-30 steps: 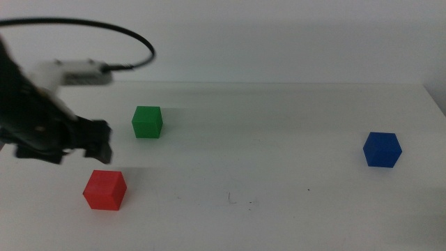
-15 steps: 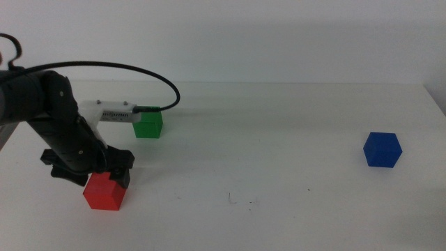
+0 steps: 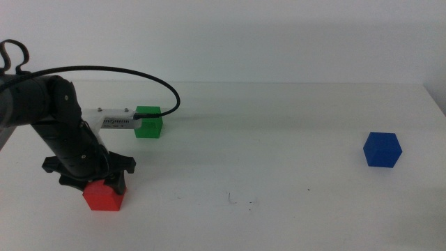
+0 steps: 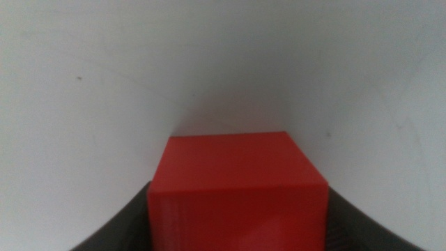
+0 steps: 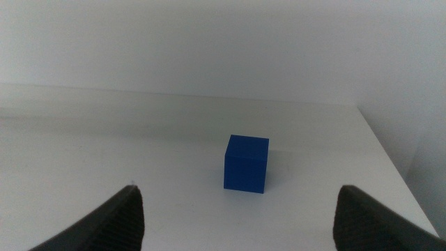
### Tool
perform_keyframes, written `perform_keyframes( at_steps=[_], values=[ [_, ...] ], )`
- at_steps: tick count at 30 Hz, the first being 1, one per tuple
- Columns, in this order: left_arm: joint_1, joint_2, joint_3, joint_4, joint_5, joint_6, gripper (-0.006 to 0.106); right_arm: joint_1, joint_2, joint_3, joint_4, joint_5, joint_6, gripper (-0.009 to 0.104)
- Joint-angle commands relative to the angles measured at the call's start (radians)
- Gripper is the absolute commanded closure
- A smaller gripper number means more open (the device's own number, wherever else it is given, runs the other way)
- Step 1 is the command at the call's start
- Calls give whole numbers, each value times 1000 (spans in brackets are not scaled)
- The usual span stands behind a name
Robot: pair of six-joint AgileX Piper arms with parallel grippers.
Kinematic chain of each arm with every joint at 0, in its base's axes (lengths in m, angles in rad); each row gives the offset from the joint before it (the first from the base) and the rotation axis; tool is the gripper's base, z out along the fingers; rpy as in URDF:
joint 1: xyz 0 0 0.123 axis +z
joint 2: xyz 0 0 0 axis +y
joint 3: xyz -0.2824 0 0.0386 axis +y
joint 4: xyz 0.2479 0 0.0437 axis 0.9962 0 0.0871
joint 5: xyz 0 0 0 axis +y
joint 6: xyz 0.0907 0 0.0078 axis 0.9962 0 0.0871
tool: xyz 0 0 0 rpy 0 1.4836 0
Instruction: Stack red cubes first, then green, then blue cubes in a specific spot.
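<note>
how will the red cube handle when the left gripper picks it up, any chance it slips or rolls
The red cube looks rigid, with flat matte faces, so it probably won't roll or deform. The left gripper has a jaw on each side of it, so flat contact should limit slipping. It is small and probably light, so an off-centre squeeze might twist it.

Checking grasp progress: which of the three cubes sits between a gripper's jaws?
The red cube, between the left gripper jaws. The green cube and blue cube stand alone.

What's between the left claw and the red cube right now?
Nothing visible. The left claw is down over the small matte red cube, one jaw on each side. The right claw waits, open, facing the blue cube.
</note>
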Motion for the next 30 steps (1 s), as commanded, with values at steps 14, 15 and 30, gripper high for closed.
perform_keyframes(
  at_steps=[14, 15, 30],
  values=[
    [-529, 201, -585, 169, 265, -682, 102, -6, -4, 3, -4, -9, -7, 14],
    [-538, 231, -611, 157, 284, -685, 102, -6, -4, 3, -4, -9, -7, 14],
    [-551, 364, -661, 40, 220, -662, 102, -6, -4, 3, -4, -9, -7, 14]
  ],
)
